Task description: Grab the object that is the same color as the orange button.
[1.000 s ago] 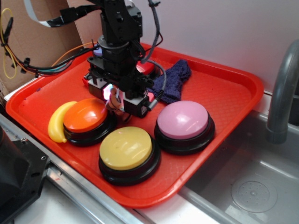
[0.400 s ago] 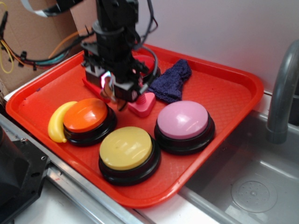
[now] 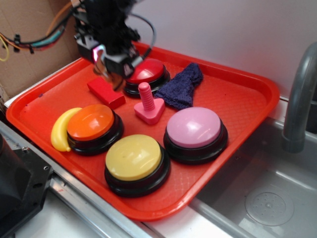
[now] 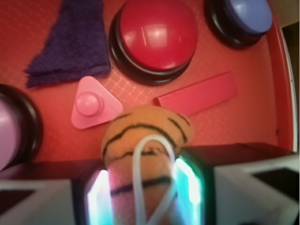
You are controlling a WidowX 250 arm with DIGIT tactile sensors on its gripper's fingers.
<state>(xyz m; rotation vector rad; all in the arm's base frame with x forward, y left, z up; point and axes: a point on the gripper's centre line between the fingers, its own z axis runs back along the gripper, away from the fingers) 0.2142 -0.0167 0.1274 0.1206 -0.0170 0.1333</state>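
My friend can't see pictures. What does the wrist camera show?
The gripper holds a striped orange plush tiger above a red tray. Below lie a red button, a pink peg, a purple cloth and a red block.

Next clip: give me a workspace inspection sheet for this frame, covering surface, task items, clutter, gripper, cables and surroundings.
Surface: red tray.
Job's things: plush tiger held off the tray; orange button near the tray's front-left edge.
Clutter: banana against the orange button; yellow button, pink button, red button, blue button, pink peg, red block, dark blue cloth.
Gripper: gripper shut on the tiger.
Cables: wire bundle to the left of the arm.
Surroundings: sink, faucet, cardboard.
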